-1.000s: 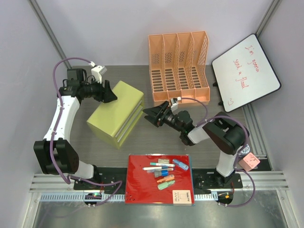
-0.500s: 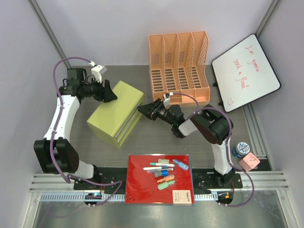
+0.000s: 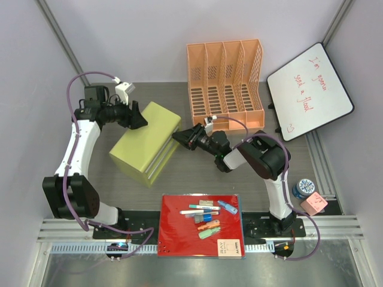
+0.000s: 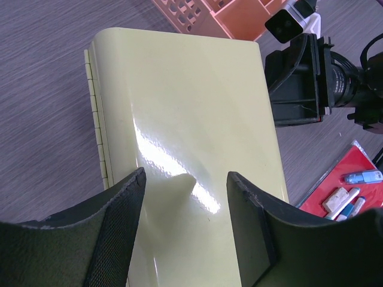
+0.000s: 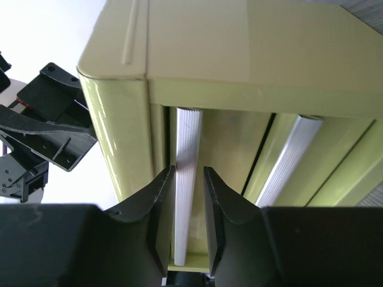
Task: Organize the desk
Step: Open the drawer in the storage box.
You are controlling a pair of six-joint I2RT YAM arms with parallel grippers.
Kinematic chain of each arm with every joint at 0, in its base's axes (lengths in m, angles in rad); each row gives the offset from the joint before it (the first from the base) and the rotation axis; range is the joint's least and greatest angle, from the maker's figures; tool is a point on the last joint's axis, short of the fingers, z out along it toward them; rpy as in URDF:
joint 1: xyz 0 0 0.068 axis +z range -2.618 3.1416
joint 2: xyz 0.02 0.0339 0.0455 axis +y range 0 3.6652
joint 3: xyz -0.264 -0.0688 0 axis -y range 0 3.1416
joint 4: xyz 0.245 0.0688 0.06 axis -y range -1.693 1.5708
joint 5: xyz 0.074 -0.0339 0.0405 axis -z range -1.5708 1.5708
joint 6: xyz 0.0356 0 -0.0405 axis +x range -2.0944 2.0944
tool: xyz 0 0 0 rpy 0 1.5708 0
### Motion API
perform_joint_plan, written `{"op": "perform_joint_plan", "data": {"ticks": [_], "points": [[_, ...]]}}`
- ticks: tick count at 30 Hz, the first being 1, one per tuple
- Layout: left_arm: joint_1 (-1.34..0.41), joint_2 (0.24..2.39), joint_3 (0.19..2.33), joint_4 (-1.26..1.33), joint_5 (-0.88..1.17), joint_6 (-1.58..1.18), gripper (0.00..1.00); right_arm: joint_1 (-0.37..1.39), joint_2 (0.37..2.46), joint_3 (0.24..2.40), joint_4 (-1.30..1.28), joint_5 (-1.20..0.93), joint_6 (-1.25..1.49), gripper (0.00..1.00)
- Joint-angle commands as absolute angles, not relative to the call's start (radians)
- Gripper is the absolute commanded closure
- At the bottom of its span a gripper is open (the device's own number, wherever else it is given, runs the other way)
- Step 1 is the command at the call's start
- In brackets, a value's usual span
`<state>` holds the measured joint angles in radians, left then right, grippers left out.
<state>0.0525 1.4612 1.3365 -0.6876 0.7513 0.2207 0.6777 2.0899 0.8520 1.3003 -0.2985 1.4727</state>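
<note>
Two arms reach in over the desk (image 3: pixel 197 173), the dark grey wood-grain top that runs from the silver rail where their bases are bolted back to the far wall. Everything else stands on it. A lime-green drawer cabinet (image 3: pixel 143 146) sits left of centre, turned at an angle, with its drawer fronts facing the near right.

At the cabinet's back left corner the left gripper (image 3: pixel 142 121) hangs over the glossy top. Its jaws are spread well apart with nothing between them, only the green surface underneath.

From the other side the right gripper (image 3: pixel 177 137) comes in low against the cabinet's front. In the right wrist view its two black fingers (image 5: pixel 158 203) straddle the ribbed silver drawer handle (image 5: pixel 187 137) nearest the cabinet's corner, one on either side and very close to it. The jaws are narrowed to about the width of the handle. Whether the pads actually press on it, I cannot tell.

Behind the cabinet, toward the back right, an orange mesh file rack (image 3: pixel 224 84) stands upright with four slots. A whiteboard (image 3: pixel 309 89) with red writing leans at the far right. At the near edge, between the two bases, a red tray (image 3: pixel 173 239) carries a loose scatter of pens and markers (image 3: pixel 206 218).
</note>
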Motion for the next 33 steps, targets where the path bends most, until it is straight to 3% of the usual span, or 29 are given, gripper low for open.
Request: {"op": "perform_joint_plan", "data": {"ticks": [1,21,33], "points": [[0.071,1.532,1.256,-0.871,0.512,0.253,0.39,0.673,2.106,0.916,1.669,-0.307,1.486,0.68],[0.069,1.537,1.275,-0.884,0.515,0.271,0.39,0.673,2.164,0.96,1.669,-0.314,1.505,0.73],[0.069,1.54,1.292,-0.894,0.52,0.265,0.39,0.68,2.157,0.946,1.669,-0.308,1.502,0.97]]}}
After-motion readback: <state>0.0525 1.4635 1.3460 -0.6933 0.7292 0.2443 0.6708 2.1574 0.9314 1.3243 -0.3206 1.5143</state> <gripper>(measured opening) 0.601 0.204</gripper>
